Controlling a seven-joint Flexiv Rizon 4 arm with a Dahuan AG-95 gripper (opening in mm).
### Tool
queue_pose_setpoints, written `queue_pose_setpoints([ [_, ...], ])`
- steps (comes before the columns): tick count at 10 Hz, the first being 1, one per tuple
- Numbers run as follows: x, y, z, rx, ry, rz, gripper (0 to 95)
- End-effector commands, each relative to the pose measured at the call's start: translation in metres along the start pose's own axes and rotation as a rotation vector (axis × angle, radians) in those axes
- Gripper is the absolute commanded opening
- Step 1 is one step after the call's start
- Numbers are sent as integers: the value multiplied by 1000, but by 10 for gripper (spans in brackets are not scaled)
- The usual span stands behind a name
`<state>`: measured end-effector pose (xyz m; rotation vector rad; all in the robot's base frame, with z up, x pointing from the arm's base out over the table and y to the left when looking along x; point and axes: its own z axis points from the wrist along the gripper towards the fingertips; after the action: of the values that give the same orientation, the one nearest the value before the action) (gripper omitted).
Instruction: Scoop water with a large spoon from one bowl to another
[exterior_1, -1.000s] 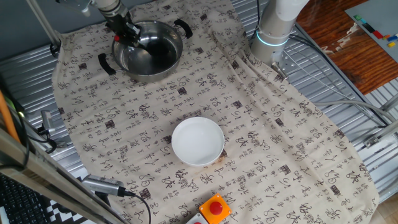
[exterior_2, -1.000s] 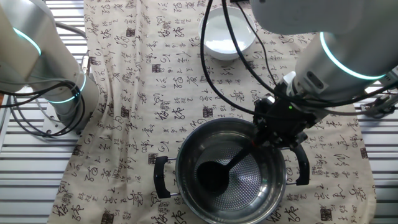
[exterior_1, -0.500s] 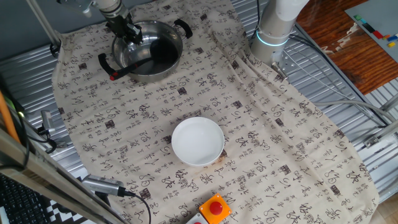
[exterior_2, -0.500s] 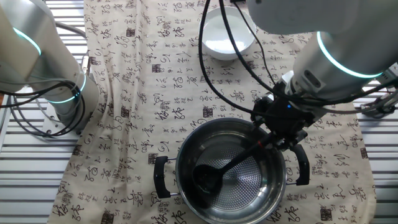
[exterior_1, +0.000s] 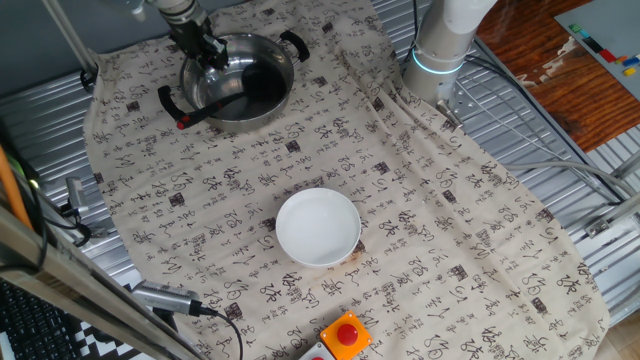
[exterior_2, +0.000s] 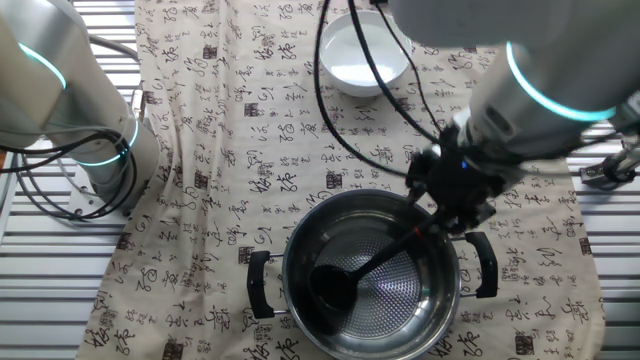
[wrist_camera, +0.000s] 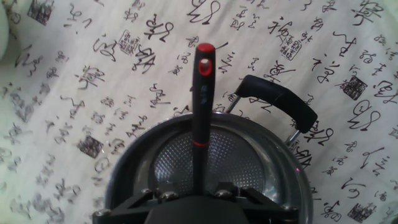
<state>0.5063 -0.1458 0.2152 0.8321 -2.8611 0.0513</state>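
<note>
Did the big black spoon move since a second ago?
Yes. The ladle tipped down; its handle now rests on the steel pot rim, red end sticking out beyond it.

- The ladle (wrist_camera: 201, 118) handle, red-tipped, leans across the steel pot (wrist_camera: 249, 163) rim.
- Two black pot handles show.
- A printed cloth (wrist_camera: 93, 68) lies beneath.
</note>
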Motion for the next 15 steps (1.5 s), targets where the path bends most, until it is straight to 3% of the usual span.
queue_pose_setpoints([
  [1,-17,18,-17,-4,-2,71,0],
  [2,-35,34,-34,-9,-6,120,0],
  [4,-43,42,-47,-8,-8,159,0],
  [8,-43,42,-47,-38,-33,144,0],
  [10,-43,42,-47,-67,-68,165,0],
  [11,-45,44,-45,-66,-77,182,0],
  [13,-67,59,-34,-53,-90,213,0],
  [15,-77,54,-27,-48,-94,185,0],
])
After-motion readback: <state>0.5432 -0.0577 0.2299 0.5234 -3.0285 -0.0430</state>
